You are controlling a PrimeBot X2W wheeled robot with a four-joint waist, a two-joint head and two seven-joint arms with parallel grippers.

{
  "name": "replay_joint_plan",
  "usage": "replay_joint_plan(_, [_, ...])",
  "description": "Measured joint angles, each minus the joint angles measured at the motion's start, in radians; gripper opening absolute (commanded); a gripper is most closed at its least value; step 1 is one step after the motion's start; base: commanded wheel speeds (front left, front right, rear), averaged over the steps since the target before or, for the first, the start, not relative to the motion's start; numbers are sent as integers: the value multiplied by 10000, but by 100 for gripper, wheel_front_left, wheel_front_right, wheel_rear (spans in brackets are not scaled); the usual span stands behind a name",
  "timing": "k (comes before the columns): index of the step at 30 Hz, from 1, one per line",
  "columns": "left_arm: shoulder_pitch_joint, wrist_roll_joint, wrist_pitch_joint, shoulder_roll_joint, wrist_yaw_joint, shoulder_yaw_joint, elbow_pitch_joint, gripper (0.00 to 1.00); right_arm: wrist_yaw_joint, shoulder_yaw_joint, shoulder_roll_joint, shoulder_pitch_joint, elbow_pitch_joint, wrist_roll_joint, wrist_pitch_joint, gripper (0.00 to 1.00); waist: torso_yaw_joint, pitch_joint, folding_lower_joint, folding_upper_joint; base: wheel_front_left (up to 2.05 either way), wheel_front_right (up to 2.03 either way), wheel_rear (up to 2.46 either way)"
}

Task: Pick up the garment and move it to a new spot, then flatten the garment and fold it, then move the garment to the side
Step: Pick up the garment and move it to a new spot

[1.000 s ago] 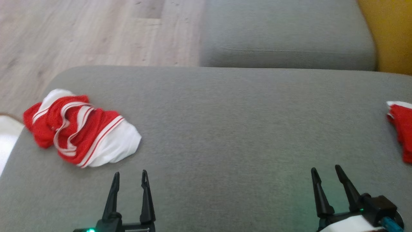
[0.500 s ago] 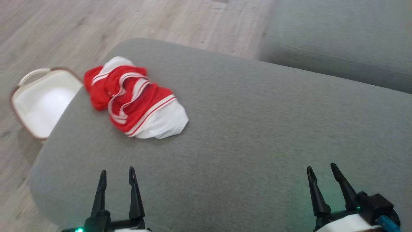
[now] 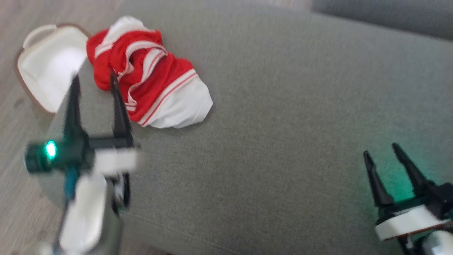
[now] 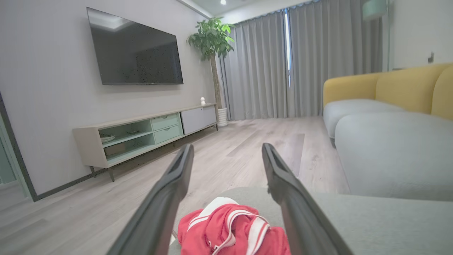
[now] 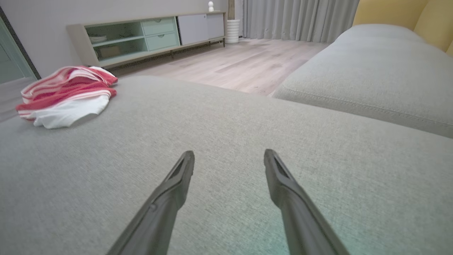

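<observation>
**Left gripper lined up on the crumpled garment, nothing held yet**

Nearest the robot, the right gripper (image 3: 381, 149) hangs low over the near right part of the broad grey fabric cushion (image 3: 283, 124). Its 2 dark fingers are spread wide with only bare upholstery between them. It is still moving, but leaves the left side free.

The left gripper (image 3: 94, 78) is raised over the cushion's left edge, blurred in the head view. Its jaws are equally wide and empty. In the left wrist view its 2 fingers frame the cloth between them, so it appears aimed for a grasp from the side.

Just beyond it lies the crumpled red-and-white striped fabric garment (image 3: 155, 81). It is bunched in a heap at the cushion's far left corner, untouched by either gripper. The pickup is not yet done, and flattening and folding lie ahead.

A white oval basket (image 3: 46, 67) with a brown rim sits on the pale wooden floor (image 3: 14, 198) beside that corner. It is close enough that a careless lift could drag cloth over the edge.

Farther off are a 2nd grey seat (image 3: 382, 14) and, in the left wrist view, a wall-mounted television (image 4: 134, 53) above a low cabinet (image 4: 141, 134).
</observation>
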Motion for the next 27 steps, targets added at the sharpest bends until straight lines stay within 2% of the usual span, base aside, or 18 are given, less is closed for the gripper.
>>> replay_joint_plan(2, [-1053,-6,67,199,-161,127,1009,100,0,-2,-343,-79,-123,0,0,100,2,410,1,0,0,0,0])
replay_joint_plan(11, [-5524,-794,2566,504,-1053,541,5808,100,0,-2,-1592,-725,-1200,2,186,100,-82,2114,1,0,0,0,0])
replay_joint_plan(13, [-6087,-1258,2880,468,-1231,809,6832,100,0,8,-1781,-956,-1486,2,311,100,-164,2449,1,-1,0,0,0])
replay_joint_plan(16, [-6479,-1521,3229,443,-1271,947,8257,100,0,8,-1918,-1075,-1850,0,433,100,-313,2870,0,0,0,0,0])
replay_joint_plan(20, [-6629,-1699,3101,477,-1476,1091,9566,100,0,73,-2017,-1217,-2253,-81,502,100,-603,3250,-2,0,0,0,0])
replay_joint_plan(21, [-6683,-1701,2968,506,-1574,1124,9731,71,0,77,-2015,-1305,-2261,-86,502,100,-685,3302,-2,0,0,0,0])
replay_joint_plan(22, [-6761,-1699,2719,562,-1668,1122,9860,10,0,73,-2013,-1366,-2263,-88,502,100,-763,3343,-3,0,0,0,0])
replay_joint_plan(23, [-6852,-1697,2449,623,-1726,1091,9954,0,0,69,-2006,-1415,-2257,-88,499,100,-833,3367,-2,-1,0,0,0])
replay_joint_plan(25, [-6996,-1607,1764,690,-1891,943,10069,0,0,77,-1962,-1481,-2167,-88,485,100,-920,3321,0,-1,0,0,0])
replay_joint_plan(27, [-7117,-1588,1126,698,-2255,886,10076,0,0,115,-1841,-1506,-1919,-90,395,100,-956,3156,-2,0,0,0,0])
